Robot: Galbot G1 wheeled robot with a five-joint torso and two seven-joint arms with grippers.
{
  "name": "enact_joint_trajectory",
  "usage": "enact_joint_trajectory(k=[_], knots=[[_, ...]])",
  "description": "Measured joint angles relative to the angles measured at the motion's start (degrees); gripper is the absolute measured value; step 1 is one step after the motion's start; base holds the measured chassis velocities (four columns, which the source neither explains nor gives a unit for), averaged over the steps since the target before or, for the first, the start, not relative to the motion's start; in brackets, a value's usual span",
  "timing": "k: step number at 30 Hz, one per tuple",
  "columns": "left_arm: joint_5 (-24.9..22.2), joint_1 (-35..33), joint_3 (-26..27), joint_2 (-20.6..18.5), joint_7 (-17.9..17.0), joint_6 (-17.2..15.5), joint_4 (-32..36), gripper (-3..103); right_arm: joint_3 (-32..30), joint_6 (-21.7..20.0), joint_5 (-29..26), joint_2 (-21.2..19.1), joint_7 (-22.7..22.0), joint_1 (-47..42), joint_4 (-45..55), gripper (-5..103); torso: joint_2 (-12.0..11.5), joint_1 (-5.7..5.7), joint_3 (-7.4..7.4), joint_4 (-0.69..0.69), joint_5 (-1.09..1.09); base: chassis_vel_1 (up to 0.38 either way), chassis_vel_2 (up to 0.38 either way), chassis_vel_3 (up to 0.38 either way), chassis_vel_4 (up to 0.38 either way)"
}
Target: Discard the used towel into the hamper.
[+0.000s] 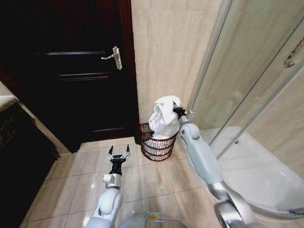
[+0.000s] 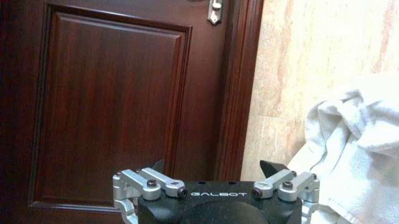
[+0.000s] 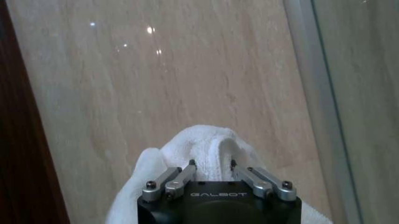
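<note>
A white towel (image 1: 164, 118) hangs above the hamper (image 1: 157, 148), a dark red wire basket on the floor by the beige wall; its lower end reaches into the basket. My right gripper (image 1: 177, 111) is shut on the towel's top fold (image 3: 209, 154), holding it over the basket's far side. My left gripper (image 1: 118, 154) stands open over the floor tiles, left of the hamper and apart from it, facing the door. In the left wrist view the towel (image 2: 355, 154) hangs to one side of the open fingers (image 2: 272, 166).
A dark wooden door (image 1: 71, 71) with a metal handle (image 1: 114, 57) stands left of the hamper. A glass shower screen (image 1: 247, 76) and white shower tray (image 1: 256, 171) lie to the right. A dark cabinet (image 1: 19, 152) is at far left. Beige floor tiles (image 1: 152, 183) lie ahead.
</note>
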State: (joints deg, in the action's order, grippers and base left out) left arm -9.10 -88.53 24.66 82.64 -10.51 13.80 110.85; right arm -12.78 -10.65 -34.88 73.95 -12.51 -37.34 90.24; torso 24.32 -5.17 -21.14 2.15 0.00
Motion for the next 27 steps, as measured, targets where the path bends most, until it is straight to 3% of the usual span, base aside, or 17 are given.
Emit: enact_joint_trajectory(k=[10,16,20,27], knots=[[-0.6,-1.3,0.7,-2.0,0.0,-0.2,2.1,100,-0.3,-3.0,-1.0,-2.2,-3.6,-6.6,8.5,17,-2.3,0.91,1.34,-0.01,0.0,0.0,0.0,0.0,0.0],[-1.4,-2.3,0.8,-2.4,-0.1,0.0,2.3,100,3.7,-4.4,-1.8,-1.7,-5.4,-5.6,9.9,17,-3.7,1.33,2.29,0.01,0.01,0.0,0.0,0.0,0.0],[-1.4,-3.3,0.5,-2.7,-0.1,0.1,2.7,100,5.7,-8.3,-4.5,0.5,-8.6,0.4,4.2,17,-5.0,1.8,3.19,0.02,-0.01,0.0,0.0,0.0,0.0],[-1.1,-4.3,0.4,-3.3,-0.2,-0.7,3.8,100,4.8,-14.6,-7.0,-0.4,-10.0,2.3,2.2,17,-6.5,2.36,4.09,-0.01,0.0,0.0,0.0,0.0,0.0]])
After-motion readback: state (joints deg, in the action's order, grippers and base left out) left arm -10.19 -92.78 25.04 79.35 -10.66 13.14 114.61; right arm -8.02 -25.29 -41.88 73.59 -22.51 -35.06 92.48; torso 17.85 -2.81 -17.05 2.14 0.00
